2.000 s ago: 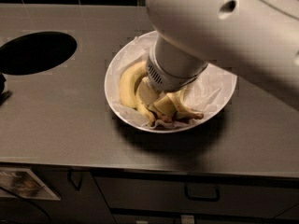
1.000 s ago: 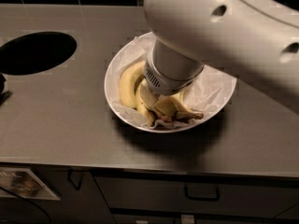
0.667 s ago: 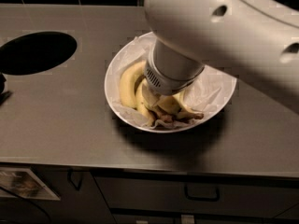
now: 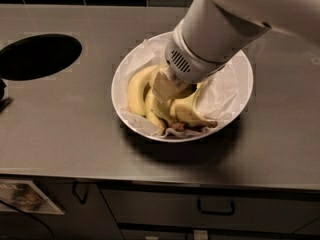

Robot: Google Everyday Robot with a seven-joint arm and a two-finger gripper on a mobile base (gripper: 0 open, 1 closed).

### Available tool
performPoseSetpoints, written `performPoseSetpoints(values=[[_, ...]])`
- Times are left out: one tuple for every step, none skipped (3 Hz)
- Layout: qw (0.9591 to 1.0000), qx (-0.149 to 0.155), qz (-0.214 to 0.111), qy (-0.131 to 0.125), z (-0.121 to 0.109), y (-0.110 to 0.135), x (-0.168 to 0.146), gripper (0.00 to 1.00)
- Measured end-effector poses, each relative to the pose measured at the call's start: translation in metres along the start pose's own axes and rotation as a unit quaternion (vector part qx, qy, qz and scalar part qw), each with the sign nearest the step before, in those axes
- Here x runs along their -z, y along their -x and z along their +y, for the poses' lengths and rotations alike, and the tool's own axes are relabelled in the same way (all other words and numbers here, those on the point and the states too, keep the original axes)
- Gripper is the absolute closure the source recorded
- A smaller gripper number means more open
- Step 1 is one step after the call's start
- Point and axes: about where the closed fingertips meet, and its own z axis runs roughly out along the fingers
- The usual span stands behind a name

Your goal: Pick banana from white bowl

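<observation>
A bunch of yellow bananas (image 4: 150, 101) lies in the white bowl (image 4: 240, 101), which is lined with crumpled white paper and stands on the grey counter. My gripper (image 4: 167, 86) reaches down from the white arm (image 4: 215, 29) into the middle of the bowl and rests right on top of the bunch. The wrist hides the upper part of the bananas. The bananas' brown stem ends point to the lower right of the bowl.
A black oval hole (image 4: 37, 56) is cut into the counter (image 4: 65, 129) at the left. A dark object (image 4: 2, 96) sits at the far left edge. Drawers with handles (image 4: 215, 206) run below the counter's front edge. A dark tiled wall is at the back.
The arm's wrist has drawn up and to the right, uncovering more of the bunch. The bananas' stem ends have not shifted. The bowl has not moved.
</observation>
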Motion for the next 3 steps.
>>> performPoseSetpoints(values=[[0.998,0.043,-0.032,0.034,-0.0029,0.0071,0.0251,1.0],[0.9953,0.08,-0.041,0.034,0.0032,0.0114,0.0319,1.0],[0.9953,0.081,-0.041,0.034,0.0031,0.0113,0.0323,1.0]])
